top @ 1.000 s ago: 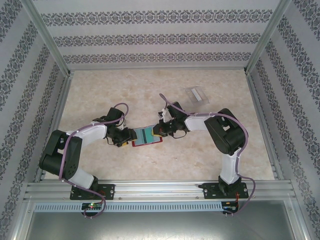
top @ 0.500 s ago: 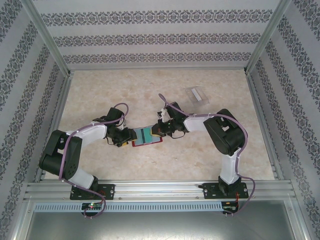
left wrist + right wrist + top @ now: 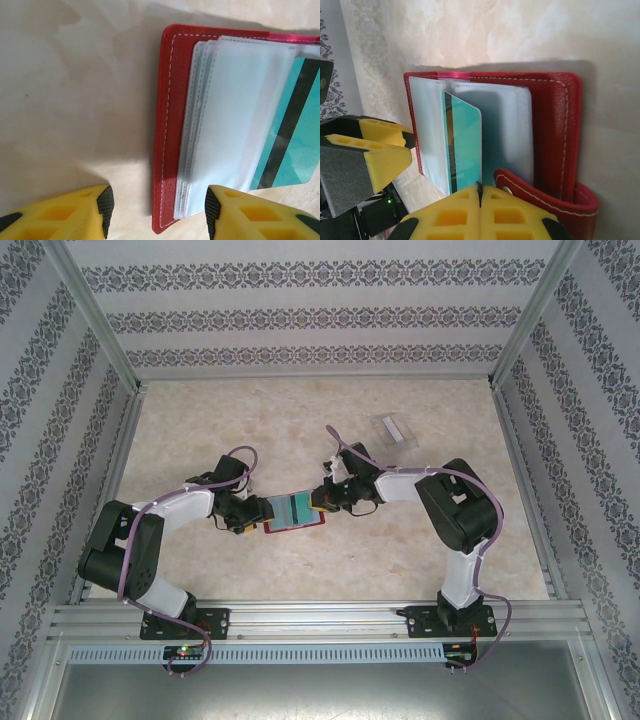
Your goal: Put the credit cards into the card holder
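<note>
Moved: right arm (image 3: 400,480) has eased rightward.
Right gripper (image 3: 480,192): pressed together, pinching the credit card (image 3: 466,150).
Left gripper (image 3: 158,207): spread, straddling the red wallet (image 3: 167,125) corner.
Card holder (image 3: 393,430): the red wallet, between the two grippers.
Card's axis: points at the right gripper, half out of its sleeve (image 3: 427,145).

credit card (image 3: 467,145): teal, black stripe, tilted in red wallet (image 3: 555,130) | card holder (image 3: 397,430): red, clear sleeves, right at the card
</note>
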